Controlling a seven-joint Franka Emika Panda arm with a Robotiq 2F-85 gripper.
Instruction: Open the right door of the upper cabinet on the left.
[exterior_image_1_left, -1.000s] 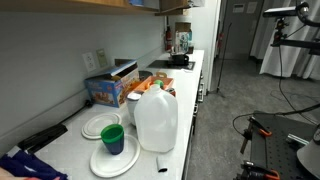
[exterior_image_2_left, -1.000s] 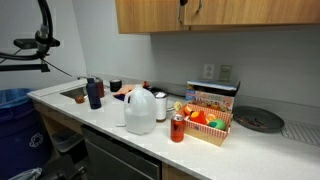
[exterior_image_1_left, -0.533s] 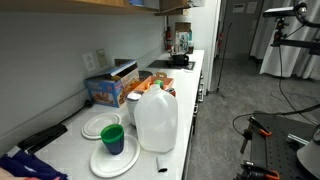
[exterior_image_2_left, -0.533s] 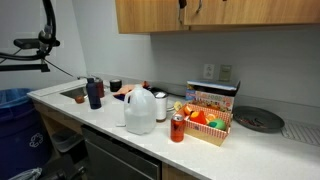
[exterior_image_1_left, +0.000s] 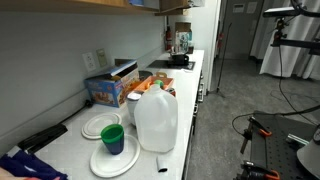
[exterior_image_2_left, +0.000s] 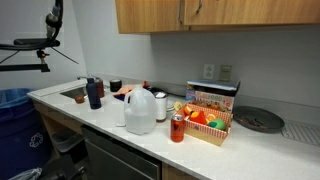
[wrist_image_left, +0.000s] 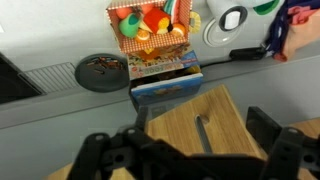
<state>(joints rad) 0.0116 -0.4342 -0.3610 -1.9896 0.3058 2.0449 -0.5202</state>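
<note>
The upper cabinet (exterior_image_2_left: 150, 15) has wooden doors with slim vertical handles (exterior_image_2_left: 183, 11) side by side. In the wrist view one wooden door (wrist_image_left: 225, 125) lies just ahead, and its dark handle (wrist_image_left: 200, 135) stands between my two fingers. My gripper (wrist_image_left: 185, 150) is open, with one black finger far to each side of the handle and neither touching it. The gripper does not show in either exterior view.
On the counter (exterior_image_2_left: 100, 118) below stand a white jug (exterior_image_2_left: 140, 110), a red can (exterior_image_2_left: 178, 128), a colourful snack box (exterior_image_2_left: 210, 115), a dark bottle (exterior_image_2_left: 94, 93) and a dark round plate (exterior_image_2_left: 259, 120). White plates and a green cup (exterior_image_1_left: 112, 138) sit near the jug (exterior_image_1_left: 155, 120).
The dark gripper tip that showed at the cabinet handles on the top edge of an exterior view no longer shows there. The counter items have not moved.
</note>
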